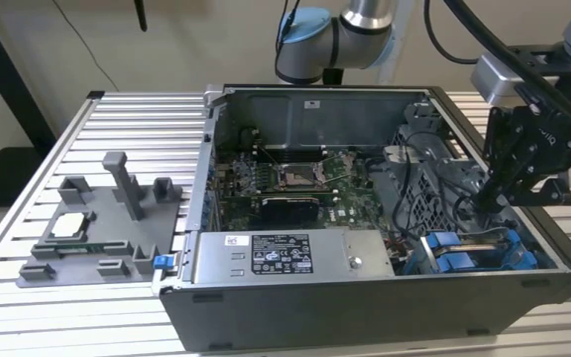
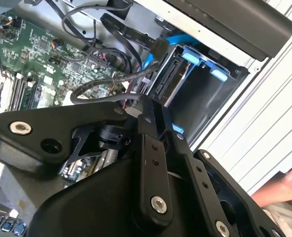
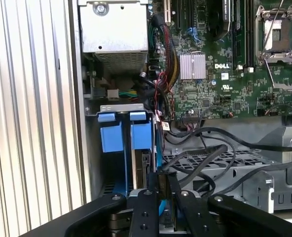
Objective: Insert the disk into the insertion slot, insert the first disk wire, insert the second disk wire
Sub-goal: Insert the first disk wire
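Gripper (image 3: 163,183), its fingers pressed together, with any pinched item indiscernible, hangs just over the disk (image 3: 141,137), which is seated in the insertion slot (image 3: 120,107) — near corner of the computer case (image 1: 365,312), exterior view's right.

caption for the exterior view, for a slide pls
Robot gripper poised inside an open computer case, over its blue-fitted drive bay.
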Available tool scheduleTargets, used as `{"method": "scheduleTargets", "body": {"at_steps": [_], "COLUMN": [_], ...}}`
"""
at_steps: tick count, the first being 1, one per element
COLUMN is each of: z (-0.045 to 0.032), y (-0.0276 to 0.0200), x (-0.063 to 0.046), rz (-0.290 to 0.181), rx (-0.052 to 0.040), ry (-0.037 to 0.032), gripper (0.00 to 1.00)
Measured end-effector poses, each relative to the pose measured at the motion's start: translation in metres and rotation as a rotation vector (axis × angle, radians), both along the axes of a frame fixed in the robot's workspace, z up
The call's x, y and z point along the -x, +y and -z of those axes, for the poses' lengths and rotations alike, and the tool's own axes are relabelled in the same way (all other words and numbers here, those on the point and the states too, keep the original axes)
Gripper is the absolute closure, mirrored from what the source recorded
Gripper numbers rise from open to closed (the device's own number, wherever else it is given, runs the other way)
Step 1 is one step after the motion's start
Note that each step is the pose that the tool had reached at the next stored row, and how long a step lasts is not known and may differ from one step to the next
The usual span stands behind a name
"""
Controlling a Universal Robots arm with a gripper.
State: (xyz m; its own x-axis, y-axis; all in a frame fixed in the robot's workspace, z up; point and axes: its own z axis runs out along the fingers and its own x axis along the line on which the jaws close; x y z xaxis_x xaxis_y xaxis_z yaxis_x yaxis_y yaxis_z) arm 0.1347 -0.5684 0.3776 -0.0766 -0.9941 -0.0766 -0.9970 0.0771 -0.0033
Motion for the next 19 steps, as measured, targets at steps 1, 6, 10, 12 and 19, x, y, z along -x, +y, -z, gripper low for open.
{"method": "scheduleTargets", "body": {"at_steps": [1,6,10,12,19], "z": [0.0002,0.0006,0.0013,0.0021,0.0058], "y": [-0.0012,-0.0074,-0.0121,-0.0136,-0.0175], "x": [0.000,0.000,0.000,0.000,-0.002], "rz": [0.000,0.000,0.000,0.000,0.000], "rx": [-0.0001,0.0000,0.0001,-0.0001,-0.0005], "ry": [0.0000,0.0000,0.0000,0.0000,0.0000], "gripper": [1.00,1.00,1.00,1.00,1.00]}}
